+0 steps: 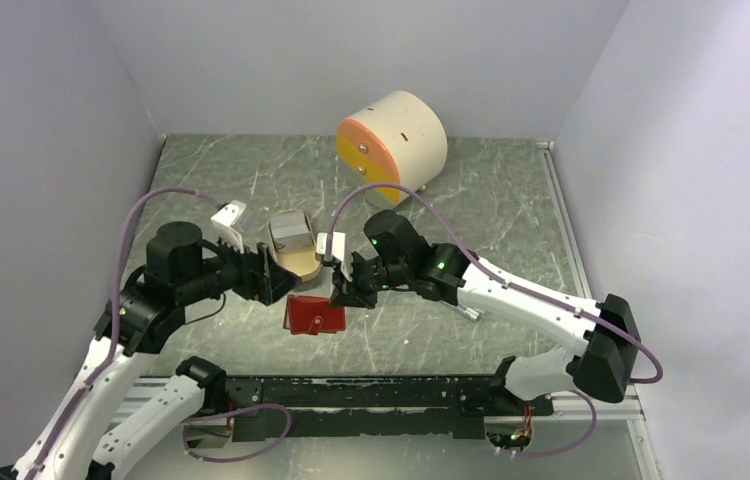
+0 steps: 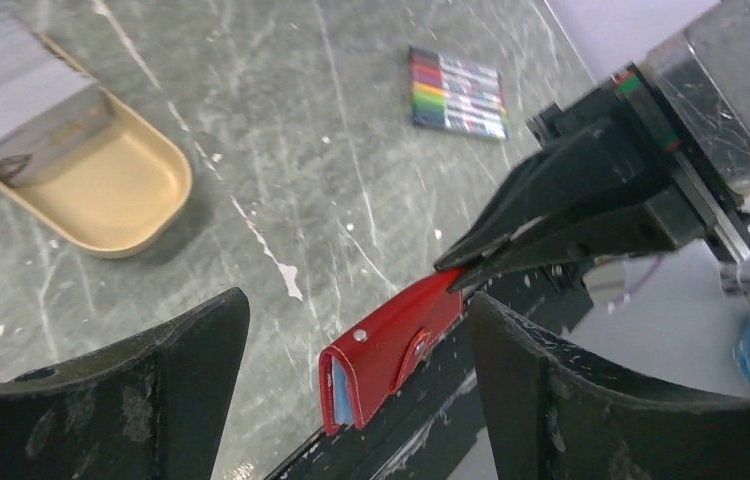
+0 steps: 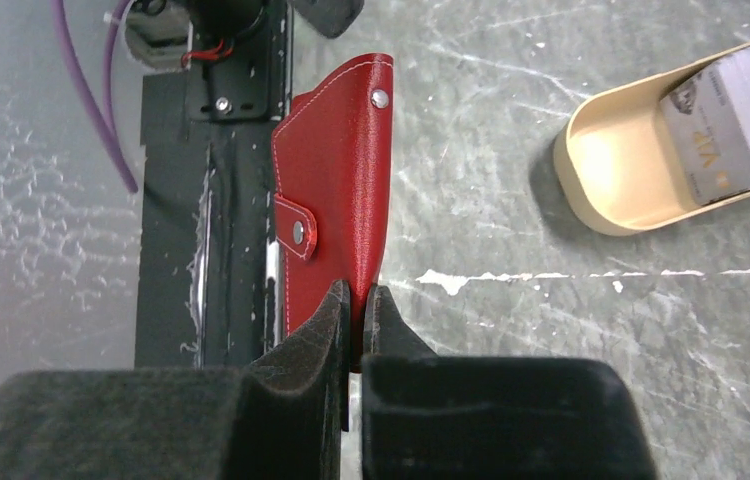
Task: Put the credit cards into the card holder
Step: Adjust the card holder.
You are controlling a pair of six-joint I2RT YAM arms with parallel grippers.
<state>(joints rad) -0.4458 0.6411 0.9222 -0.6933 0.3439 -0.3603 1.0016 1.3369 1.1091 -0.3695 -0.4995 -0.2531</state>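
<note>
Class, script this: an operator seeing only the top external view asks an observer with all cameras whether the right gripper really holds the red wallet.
Observer: Yes, the right gripper is shut on one edge of the card holder.
Operator: Is it open?
Observer: No, folded, its snap tab lying across the face.
Operator: And the other arm?
Observer: The left gripper is open wide; the card holder shows between its fingers.
</note>
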